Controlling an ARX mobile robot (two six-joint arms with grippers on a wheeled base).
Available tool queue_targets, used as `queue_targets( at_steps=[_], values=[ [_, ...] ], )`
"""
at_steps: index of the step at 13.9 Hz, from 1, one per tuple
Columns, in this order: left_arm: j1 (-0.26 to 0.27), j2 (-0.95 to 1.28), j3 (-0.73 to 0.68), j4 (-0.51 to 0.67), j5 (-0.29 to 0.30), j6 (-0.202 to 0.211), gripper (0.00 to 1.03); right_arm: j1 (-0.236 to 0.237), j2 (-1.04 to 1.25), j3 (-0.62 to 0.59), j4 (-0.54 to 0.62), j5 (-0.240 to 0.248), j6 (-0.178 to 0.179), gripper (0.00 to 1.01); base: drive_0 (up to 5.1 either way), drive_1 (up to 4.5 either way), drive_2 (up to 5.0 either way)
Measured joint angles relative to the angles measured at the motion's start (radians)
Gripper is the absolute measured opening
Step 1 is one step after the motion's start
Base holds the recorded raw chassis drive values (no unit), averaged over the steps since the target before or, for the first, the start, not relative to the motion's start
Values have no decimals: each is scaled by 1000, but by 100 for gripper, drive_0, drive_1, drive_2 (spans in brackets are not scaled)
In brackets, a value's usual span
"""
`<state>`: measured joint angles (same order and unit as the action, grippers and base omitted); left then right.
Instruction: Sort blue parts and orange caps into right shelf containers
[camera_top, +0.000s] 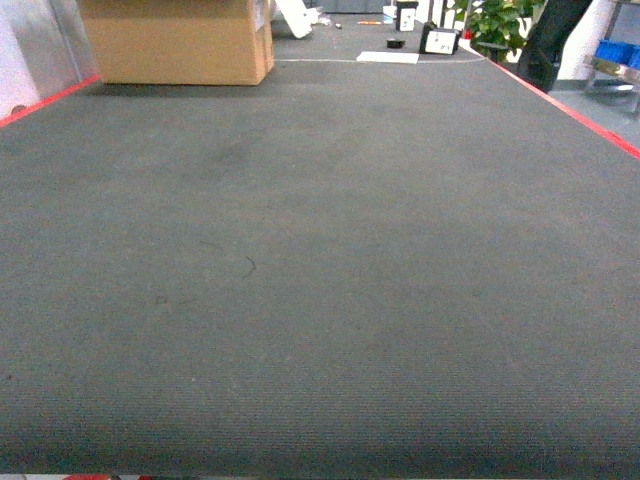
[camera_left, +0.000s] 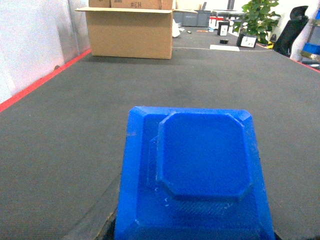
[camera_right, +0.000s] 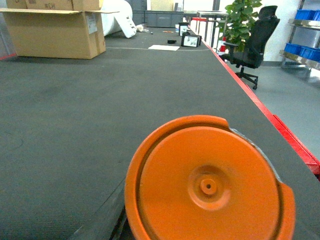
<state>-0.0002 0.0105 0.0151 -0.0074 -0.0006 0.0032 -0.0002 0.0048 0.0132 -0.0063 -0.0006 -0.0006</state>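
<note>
In the left wrist view a single blue part (camera_left: 192, 175) fills the lower centre of the frame, a squarish moulded piece with a raised eight-sided panel. It sits so close under the camera that the left end effector seems to carry it, and its fingers stand a little under half open. In the right wrist view one orange cap (camera_right: 207, 185), a round lid with a small hub at its centre, fills the lower centre in the same way. The right end effector too stands a little under half open.

The step in hand looks like the carry toward the shelf (camera_right: 302, 35). It appears at the far right edge of all three views, well beyond the red edge (camera_right: 250, 95) of the dark tabletop (camera_top: 320, 280), with blue crates (camera_right: 300, 50) on it. To do this well, both pieces should stay level and low, and the base should turn right and clear the black chair (camera_right: 252, 42) that stands between the tabletop and the shelf.

By count: one blue part, one orange cap, one cardboard box (camera_top: 180, 40) at the upper left of the head view, and one potted plant (camera_top: 500, 25) at its upper right. The number of crates is too small to tell. The head view shows neither arm.
</note>
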Motion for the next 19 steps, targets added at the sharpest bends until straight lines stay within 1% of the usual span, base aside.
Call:
queue_targets(
  at_steps=[3, 19],
  values=[
    [0, 0, 0, 0, 0, 0, 43, 0, 0, 0, 0, 0, 0, 45, -42, -42, -42],
    [-1, 0, 0, 0, 0, 0, 43, 0, 0, 0, 0, 0, 0, 45, -168, -168, -168]
  ],
)
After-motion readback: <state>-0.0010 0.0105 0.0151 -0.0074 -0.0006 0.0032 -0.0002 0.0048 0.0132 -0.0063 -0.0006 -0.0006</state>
